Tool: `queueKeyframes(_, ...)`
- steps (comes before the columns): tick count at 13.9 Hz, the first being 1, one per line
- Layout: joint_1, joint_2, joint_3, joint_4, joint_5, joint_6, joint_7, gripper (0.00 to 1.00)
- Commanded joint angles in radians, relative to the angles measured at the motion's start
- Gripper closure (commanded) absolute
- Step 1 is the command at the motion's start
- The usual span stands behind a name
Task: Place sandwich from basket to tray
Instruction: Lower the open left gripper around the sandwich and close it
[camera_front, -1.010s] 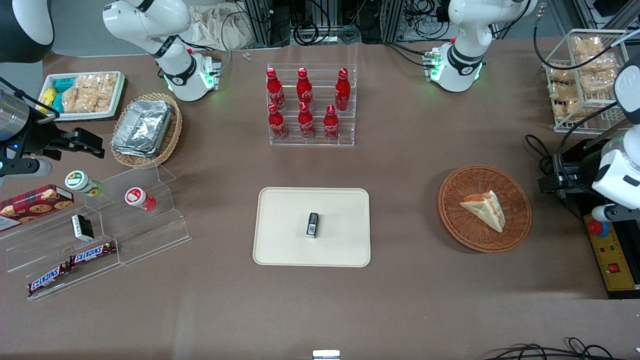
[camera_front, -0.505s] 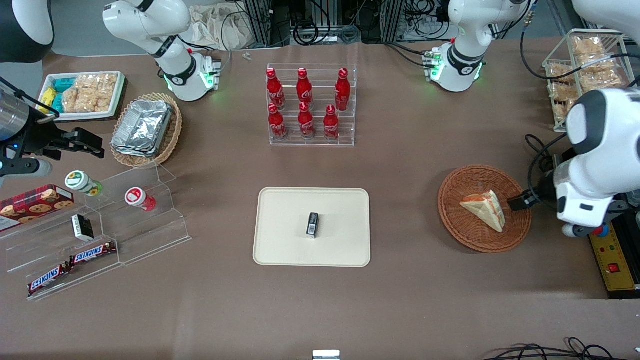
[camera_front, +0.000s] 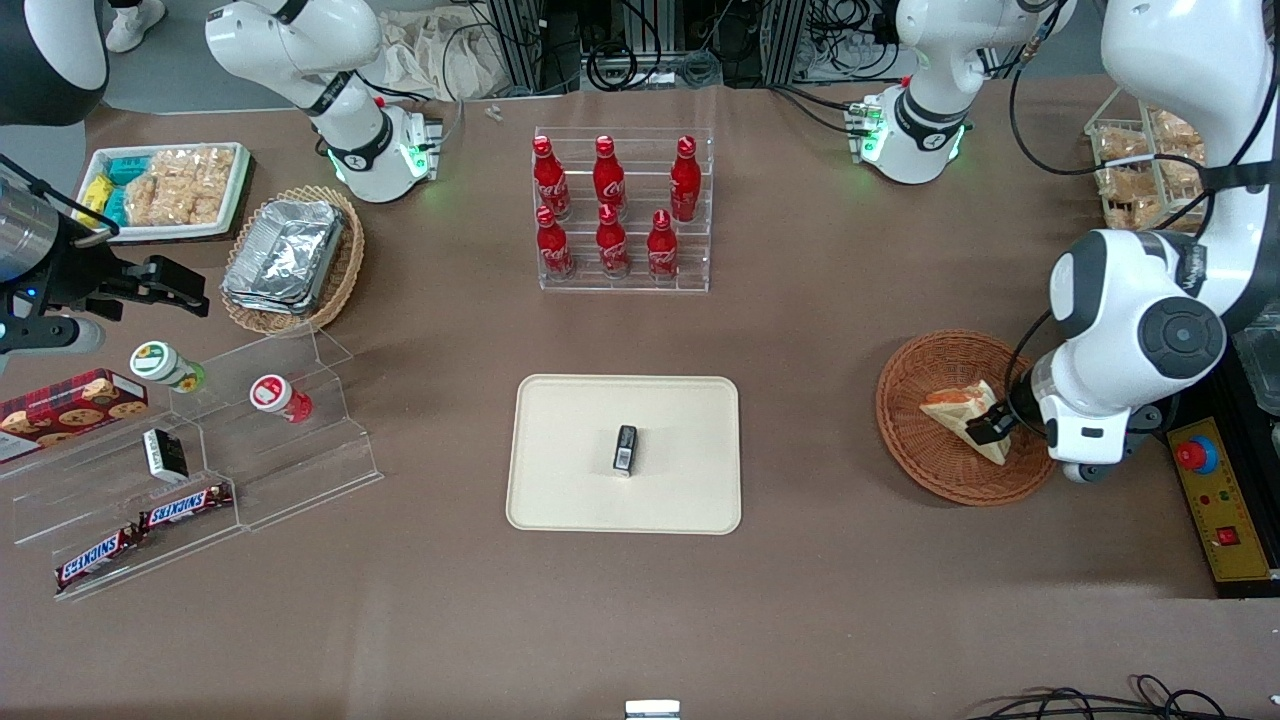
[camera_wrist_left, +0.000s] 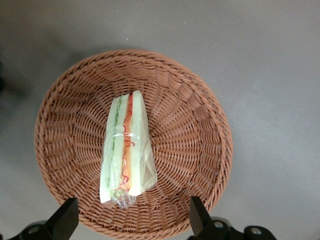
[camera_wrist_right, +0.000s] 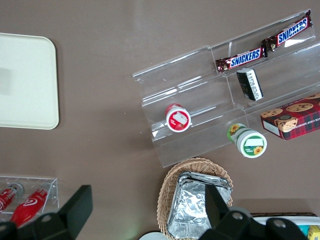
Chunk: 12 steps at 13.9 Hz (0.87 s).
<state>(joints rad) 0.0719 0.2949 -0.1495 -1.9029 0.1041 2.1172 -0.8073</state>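
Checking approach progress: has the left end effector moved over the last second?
Yes. The left end effector came in from the working arm's table end, now above the sandwich in the basket, open.

You see six red cola bottles (camera_front: 610, 205) upright in a clear rack on the brown table (camera_front: 820, 300), two Snickers bars (camera_front: 140, 530) on a clear stepped stand, and foil containers (camera_front: 285, 255) in a pale wicker basket (camera_front: 345, 265).
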Motion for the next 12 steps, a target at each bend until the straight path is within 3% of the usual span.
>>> queueKeyframes(1, 0.002, -0.016, 0.004, -0.056, 0.019, 0.064, -0.033, 0.0)
queueKeyframes(7, 0.011, 0.018, 0.011, -0.192, 0.019, 0.279, -0.033, 0.0)
queueKeyframes(12, 0.009, 0.073, 0.045, -0.208, 0.019, 0.354, -0.033, 0.01)
